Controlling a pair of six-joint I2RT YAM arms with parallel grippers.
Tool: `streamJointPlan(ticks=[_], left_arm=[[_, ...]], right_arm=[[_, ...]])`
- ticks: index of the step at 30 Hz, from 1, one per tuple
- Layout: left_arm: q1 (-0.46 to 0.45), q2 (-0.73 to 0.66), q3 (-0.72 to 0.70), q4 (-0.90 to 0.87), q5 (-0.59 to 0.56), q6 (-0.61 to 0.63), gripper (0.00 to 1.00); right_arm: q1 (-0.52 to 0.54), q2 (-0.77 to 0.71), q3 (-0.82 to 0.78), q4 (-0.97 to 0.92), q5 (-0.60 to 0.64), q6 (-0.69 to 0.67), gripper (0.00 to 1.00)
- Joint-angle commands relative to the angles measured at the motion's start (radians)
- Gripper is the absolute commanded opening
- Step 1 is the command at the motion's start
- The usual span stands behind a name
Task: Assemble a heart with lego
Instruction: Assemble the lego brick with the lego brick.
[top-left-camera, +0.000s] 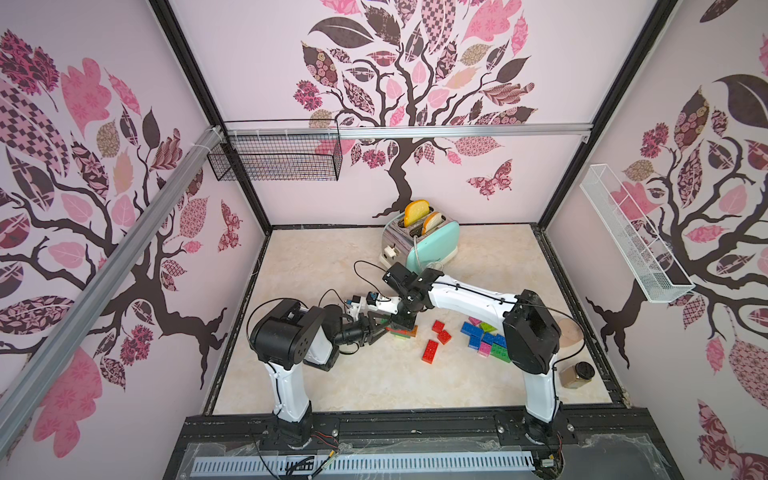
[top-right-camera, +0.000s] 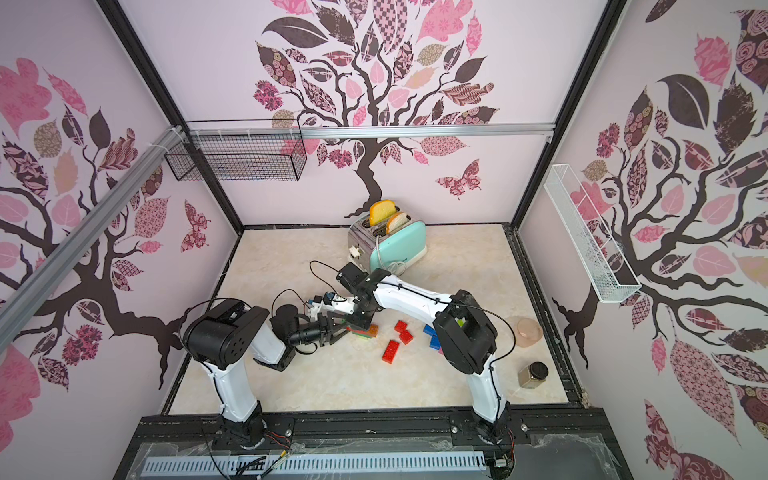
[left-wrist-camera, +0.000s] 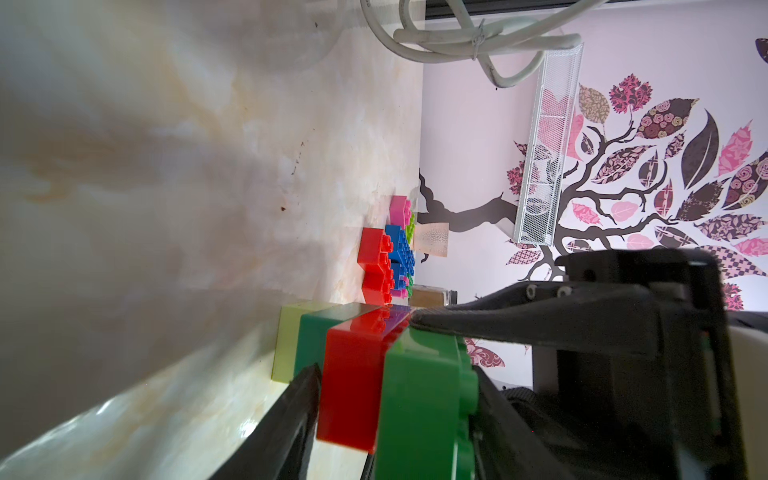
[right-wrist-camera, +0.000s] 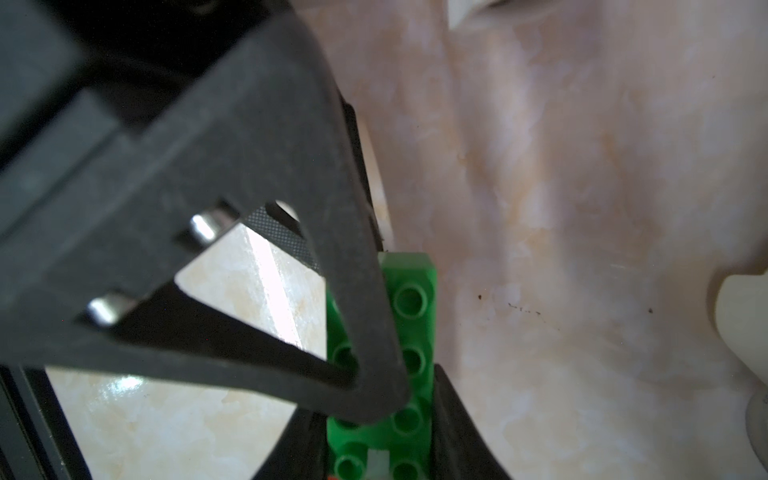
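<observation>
Holding green brick in right gripper (right-wrist-camera: 370, 405) atop lego stack (left-wrist-camera: 353, 374); flanking stack with left gripper (top-left-camera: 382, 329), grasping or not, cannot tell.

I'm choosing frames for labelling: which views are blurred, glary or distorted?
Right wrist view: the right gripper looms out of focus, the green brick is soft, a glare streak crosses the table. Left wrist view: the nearest red brick is blurred, the loose bricks farther off crisper. Both top views: sharp, though the wide lens stretches the edges, as at the wall rail.
</observation>
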Motion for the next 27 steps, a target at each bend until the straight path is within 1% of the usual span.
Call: streamJointPlan(ticks=[1, 3, 6, 9, 13, 18, 20, 24, 27], left_arm=[[-0.005, 0.028, 0.013, -0.011, -0.042, 0.014, 0.57], [-0.006, 0.029, 0.013, -0.011, -0.049, 0.016, 0.52], [-0.006, 0.032, 0.012, -0.010, -0.054, 0.016, 0.49], [-0.005, 0.036, 0.011, -0.010, -0.058, 0.019, 0.46], [-0.006, 0.038, 0.014, -0.010, -0.060, 0.018, 0.46], [-0.006, 0.044, 0.019, -0.011, -0.063, 0.017, 0.40], [-0.005, 0.047, 0.018, -0.010, -0.061, 0.019, 0.38], [-0.006, 0.046, 0.015, -0.011, -0.064, 0.027, 0.38], [-0.005, 0.052, 0.013, -0.011, -0.065, 0.033, 0.37]], right_arm=[[-0.003, 0.014, -0.042, 0.000, 0.003, 0.016, 0.21], [-0.003, 0.019, -0.041, -0.004, 0.003, 0.025, 0.21], [-0.003, 0.013, -0.050, 0.003, -0.004, 0.039, 0.21], [-0.002, 0.001, -0.071, 0.023, -0.008, 0.056, 0.21], [-0.003, -0.010, -0.095, 0.044, -0.004, 0.072, 0.21], [-0.003, -0.016, -0.130, 0.092, -0.018, 0.093, 0.23], [-0.003, -0.028, -0.142, 0.115, -0.027, 0.105, 0.26], [-0.024, -0.083, -0.149, 0.154, -0.048, 0.150, 0.34], [-0.053, -0.148, -0.152, 0.177, -0.055, 0.194, 0.55]])
